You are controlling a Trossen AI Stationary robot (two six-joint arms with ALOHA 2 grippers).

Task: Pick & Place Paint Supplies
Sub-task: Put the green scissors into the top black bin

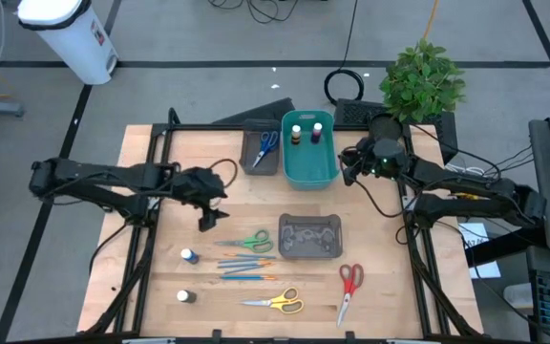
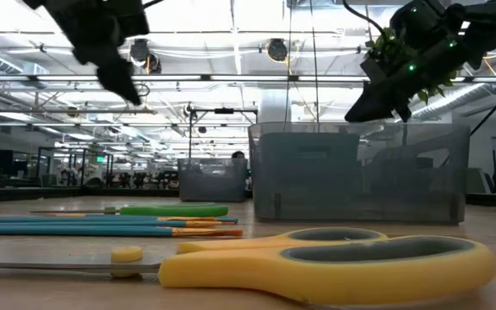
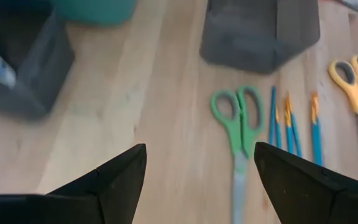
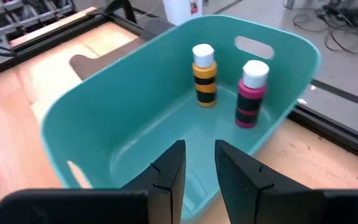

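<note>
My left gripper hangs open above bare table, left of the green scissors, and touches nothing. Thin blue-and-orange brushes, yellow scissors, red scissors and two small paint bottles lie or stand on the near half of the table. My right gripper hovers at the right rim of the teal bin. Its fingers stand a narrow gap apart, with nothing between them. In the bin stand an orange bottle and a pink bottle.
A dark grey tray left of the bin holds blue scissors. A second dark tray sits mid-table, right of the green scissors. A potted plant stands at the far right corner. Bare wood lies under my left gripper.
</note>
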